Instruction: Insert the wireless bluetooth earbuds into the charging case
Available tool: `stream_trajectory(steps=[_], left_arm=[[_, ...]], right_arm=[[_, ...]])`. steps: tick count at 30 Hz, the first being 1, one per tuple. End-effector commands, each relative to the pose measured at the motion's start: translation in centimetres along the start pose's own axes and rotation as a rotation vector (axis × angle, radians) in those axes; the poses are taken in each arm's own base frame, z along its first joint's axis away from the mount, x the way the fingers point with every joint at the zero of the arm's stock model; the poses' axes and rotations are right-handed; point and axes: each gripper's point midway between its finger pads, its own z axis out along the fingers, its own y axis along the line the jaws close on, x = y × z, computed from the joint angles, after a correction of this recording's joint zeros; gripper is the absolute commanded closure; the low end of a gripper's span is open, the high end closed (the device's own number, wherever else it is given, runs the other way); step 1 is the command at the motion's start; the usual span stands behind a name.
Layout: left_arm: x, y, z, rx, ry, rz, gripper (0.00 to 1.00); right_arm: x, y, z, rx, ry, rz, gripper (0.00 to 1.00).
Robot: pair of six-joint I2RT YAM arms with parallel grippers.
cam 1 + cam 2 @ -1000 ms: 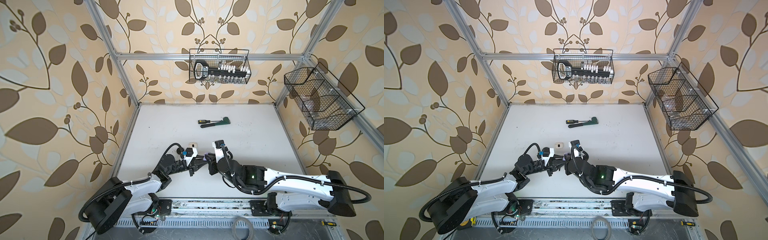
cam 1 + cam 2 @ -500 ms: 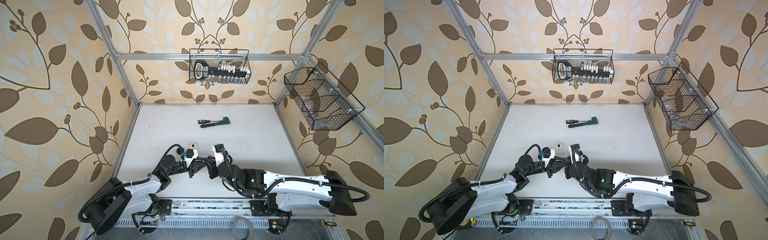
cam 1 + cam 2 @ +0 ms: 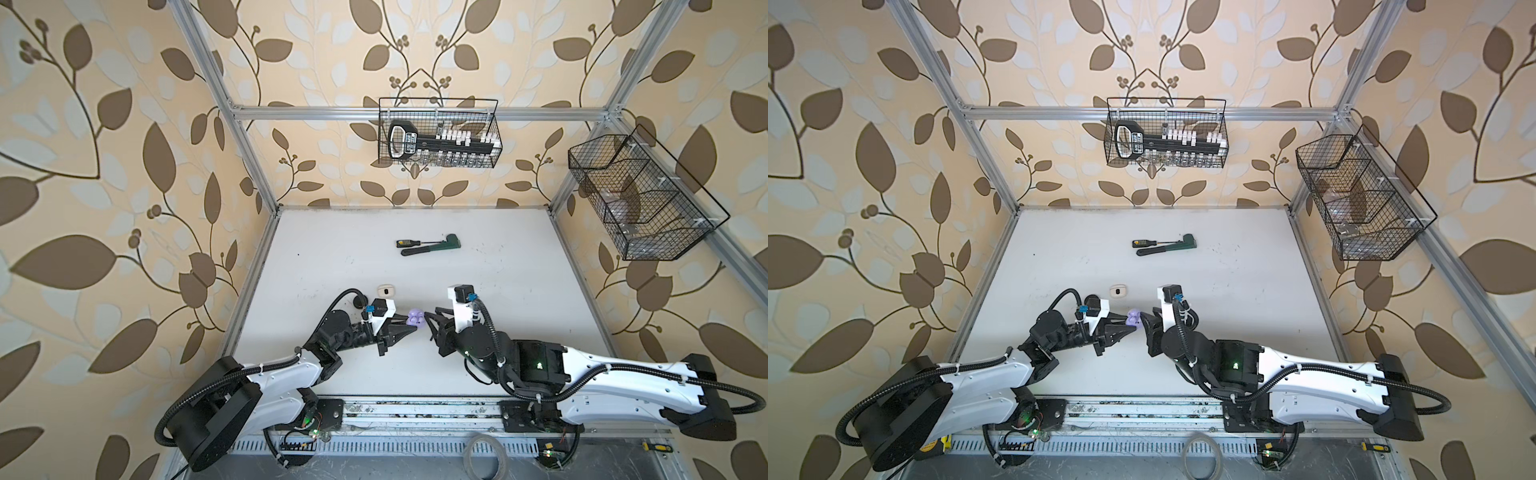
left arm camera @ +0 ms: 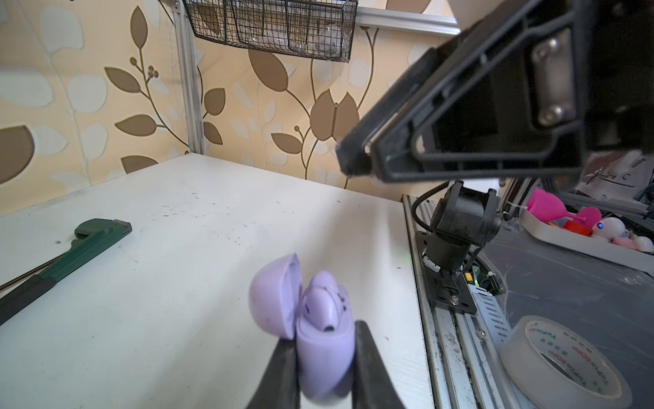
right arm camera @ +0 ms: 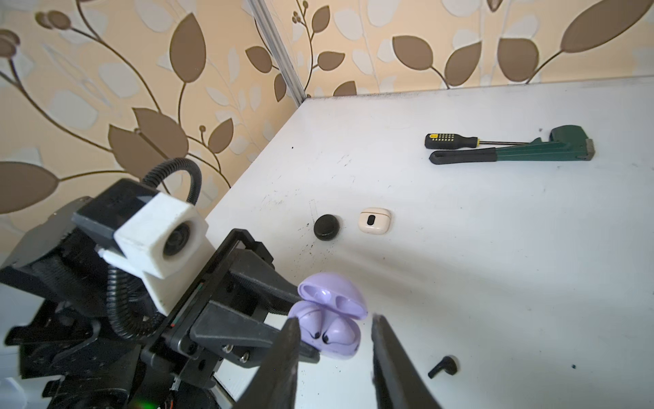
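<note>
Over the white surface [image 3: 498, 291], the left claw [image 3: 410, 325] pinches the open lavender charging case [image 5: 332, 341]. The right claw [image 5: 334, 320] is spread, empty, just beside it. Both lavender earbuds [image 5: 338, 329] look seated; a black earbud [image 5: 444, 366] lies loose nearby, so work likely remains.

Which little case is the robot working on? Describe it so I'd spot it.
Find the white table, near its front edge. There the left claw pinches a lavender case, its lid flipped open over two lavender earbuds. The black case and cream case behind it lie shut and untouched.
</note>
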Motion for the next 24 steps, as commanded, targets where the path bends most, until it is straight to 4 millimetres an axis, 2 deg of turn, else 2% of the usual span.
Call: stream_trajectory(steps=[1, 4, 8, 15, 24], left_arm=[[-2.4, -1.4, 0.1, 0.061, -0.073, 0.093, 1.00], [-2.5, -2.1, 0.1, 0.099, -0.078, 0.099, 1.00], [-2.6, -2.5, 0.1, 0.128, -0.079, 0.098, 1.00], [-2.7, -3.0, 0.3, 0.163, -0.078, 0.090, 1.00], [-2.6, -3.0, 0.4, 0.168, -0.072, 0.081, 1.00]], right_arm=[[-1.0, -2.9, 0.1, 0.073, -0.010, 0.013, 0.65], [-0.3, -5.3, 1.3, 0.080, 0.012, 0.068, 0.65], [1.7, -6.3, 3.1, 0.013, 0.064, 0.128, 0.65], [3.3, -4.2, 5.1, -0.104, 0.118, 0.126, 0.65], [3.4, -1.7, 5.2, -0.202, 0.113, 0.116, 0.66]])
